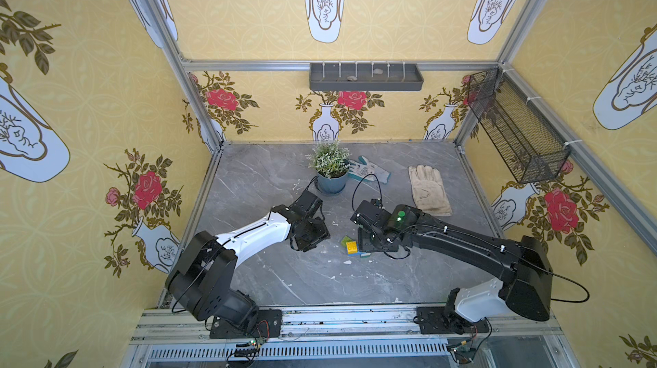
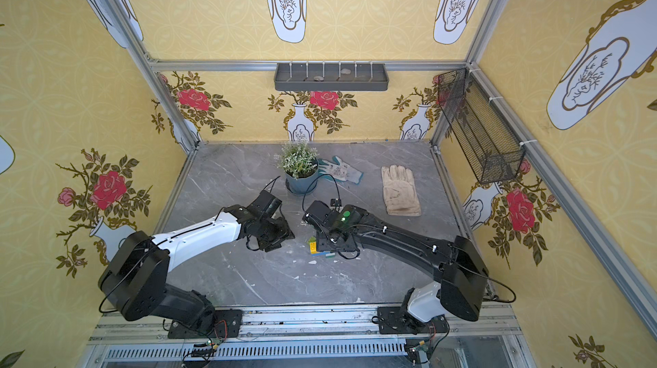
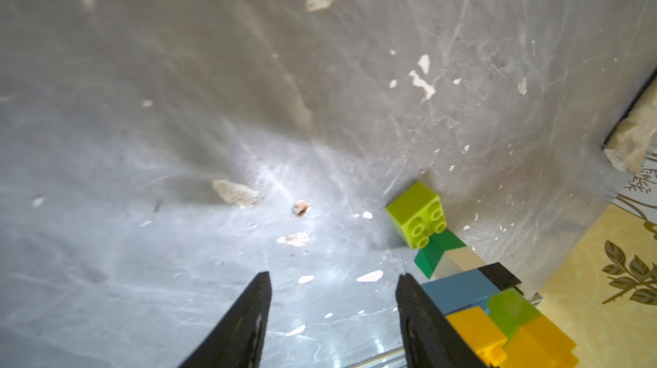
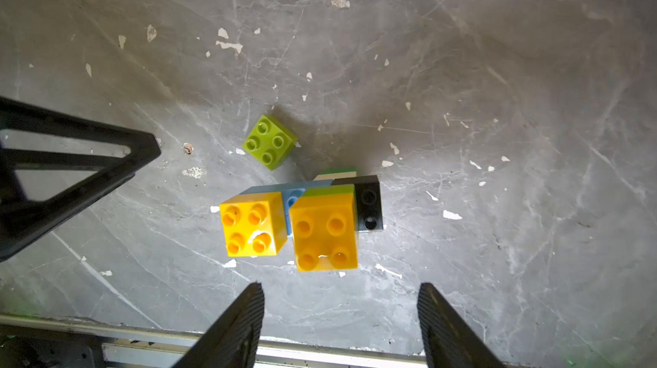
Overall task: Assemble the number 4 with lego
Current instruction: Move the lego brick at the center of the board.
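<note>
Now, lime brick (image 4: pixel 269 142): likely light, stiff, slick; pinch opposite flat sides.
number 4 (image 4: pixel 323 231): may tip.
jaws: both spread, empty.

number 4 (image 1: pixel 352 247): in both top views mostly hidden under the right arm (image 1: pixel 462 242); only yellow, blue and green edges show.
stem (image 4: pixel 336 173): green and white bricks nearly all behind the blue crossbar (image 4: pixel 263 190).
yellow prongs (image 3: pixel 515 341): in the left wrist view cut off by the picture's edge; the lime brick (image 3: pixel 510 307) among them is blurred.
grey wall tray (image 1: pixel 366 86): small lumps inside, too small to tell.
teal glove (image 1: pixel 371 170): one end behind the plant pot (image 1: pixel 331 185).
</note>
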Controlling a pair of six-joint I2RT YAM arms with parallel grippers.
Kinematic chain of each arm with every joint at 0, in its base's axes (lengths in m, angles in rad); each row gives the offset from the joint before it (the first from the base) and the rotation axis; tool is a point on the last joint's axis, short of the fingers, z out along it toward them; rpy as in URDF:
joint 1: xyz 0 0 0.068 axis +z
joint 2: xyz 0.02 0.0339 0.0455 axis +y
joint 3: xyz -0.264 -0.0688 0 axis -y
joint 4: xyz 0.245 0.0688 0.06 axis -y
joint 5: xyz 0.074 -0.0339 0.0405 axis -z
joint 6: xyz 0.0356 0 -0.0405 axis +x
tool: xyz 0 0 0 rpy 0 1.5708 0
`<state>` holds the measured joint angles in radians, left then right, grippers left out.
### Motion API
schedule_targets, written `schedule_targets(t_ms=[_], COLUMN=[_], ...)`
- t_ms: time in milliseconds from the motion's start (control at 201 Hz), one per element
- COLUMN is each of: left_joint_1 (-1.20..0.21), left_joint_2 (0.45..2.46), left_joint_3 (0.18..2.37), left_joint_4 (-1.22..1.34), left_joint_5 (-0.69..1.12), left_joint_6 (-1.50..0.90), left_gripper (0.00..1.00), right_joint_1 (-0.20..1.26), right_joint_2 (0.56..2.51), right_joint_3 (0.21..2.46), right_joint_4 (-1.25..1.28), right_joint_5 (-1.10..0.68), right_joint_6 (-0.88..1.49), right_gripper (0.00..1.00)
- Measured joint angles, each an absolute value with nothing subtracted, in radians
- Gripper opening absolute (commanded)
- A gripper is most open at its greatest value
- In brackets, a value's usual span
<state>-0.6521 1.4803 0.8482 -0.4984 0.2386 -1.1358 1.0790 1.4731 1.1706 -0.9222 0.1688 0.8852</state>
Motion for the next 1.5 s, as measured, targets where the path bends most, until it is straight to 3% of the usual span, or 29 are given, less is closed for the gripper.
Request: schedule_targets(t_ms=[682,976,1200,1504], left_joint_1=[-0.65,-0.703,-0.78,-0.817], left_joint_2=[1.415,1.454,1.57,1.615], left_joint_3=[0.755,0.821,0.883,0.963], left_joint_4=[-0.45,-0.434,-0.358,-0.388], left_joint_5=[0.245,0.248,0.259,0.19], left_joint_6=[-1.153,-1.153,-1.119,-0.932], left_gripper=[0.55,0.59,0.59,0.56], right_joint_1=[1.06,1.012,0.999,0.996], right_joint_2=[1.616,1.567,1.542,1.514], right_joint_3=[1.187,1.126,1.087,1.091], right_joint_4=[-0.892,-0.853,-0.87,-0.883], right_joint_5=[0.196,0.204,0.21,0.204], right_joint_6=[0.838,0.847,0.864,0.871], right_gripper=[0.3,0.3,0.54,0.56])
